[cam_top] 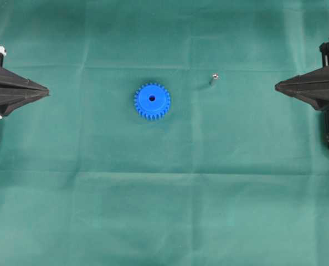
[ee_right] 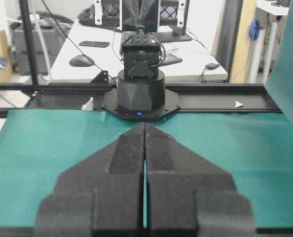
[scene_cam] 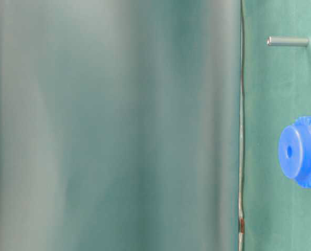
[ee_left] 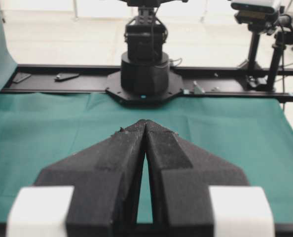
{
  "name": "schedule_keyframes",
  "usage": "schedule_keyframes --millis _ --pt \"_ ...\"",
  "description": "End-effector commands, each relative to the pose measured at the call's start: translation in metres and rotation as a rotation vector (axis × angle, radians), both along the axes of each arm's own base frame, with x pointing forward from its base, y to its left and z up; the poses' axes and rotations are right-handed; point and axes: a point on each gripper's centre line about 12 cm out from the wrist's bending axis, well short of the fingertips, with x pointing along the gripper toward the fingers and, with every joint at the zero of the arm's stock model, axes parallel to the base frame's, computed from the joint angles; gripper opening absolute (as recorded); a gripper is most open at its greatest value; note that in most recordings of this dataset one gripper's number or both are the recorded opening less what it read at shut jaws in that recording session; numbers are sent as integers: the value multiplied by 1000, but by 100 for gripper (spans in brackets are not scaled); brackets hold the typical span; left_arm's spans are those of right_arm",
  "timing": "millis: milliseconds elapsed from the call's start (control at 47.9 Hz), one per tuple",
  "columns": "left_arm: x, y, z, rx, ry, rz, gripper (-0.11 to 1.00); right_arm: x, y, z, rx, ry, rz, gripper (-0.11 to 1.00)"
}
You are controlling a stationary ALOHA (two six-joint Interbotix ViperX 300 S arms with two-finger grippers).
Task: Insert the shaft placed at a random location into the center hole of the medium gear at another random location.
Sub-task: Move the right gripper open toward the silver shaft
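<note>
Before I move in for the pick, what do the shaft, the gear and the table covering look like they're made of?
Shaft: likely metal, smooth silver-grey with a dull sheen along its length.
Medium gear: probably plastic, a uniform bright blue with a matte surface and crisply moulded teeth.
Table covering: looks like green cloth, matte, with fold creases across it; the exact fabric can't be told.

We see soft, even light on the green cloth, with only small, faint shadows. The overhead view is sharp. In the table-level view, a big blurry grey-green smear fills the left side. Both wrist views show bright rooms behind, and the close fingers look fuzzy.
</note>
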Motion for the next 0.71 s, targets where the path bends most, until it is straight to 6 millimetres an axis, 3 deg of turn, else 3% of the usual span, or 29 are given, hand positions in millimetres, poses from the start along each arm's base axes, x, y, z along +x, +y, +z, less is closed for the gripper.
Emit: schedule_keyframes --millis 0,292,543,606,689 --pt "3 -2 10 13 -15 -9 0 2 -1 2 5 3 -4 1" --pt "2 -2 12 18 -23 -9 0 5 -5 1 13 55 -24 1" --pt "3 -2 11 18 -14 -9 0 16 -19 -13 20 117 -89 1" --pt "3 -2 10 18 -12 -9 0 20 -25 -17 22 131 -111 6" --pt "3 -2 10 17 -11 -9 0 26 -31 -24 26 152 -138 23"
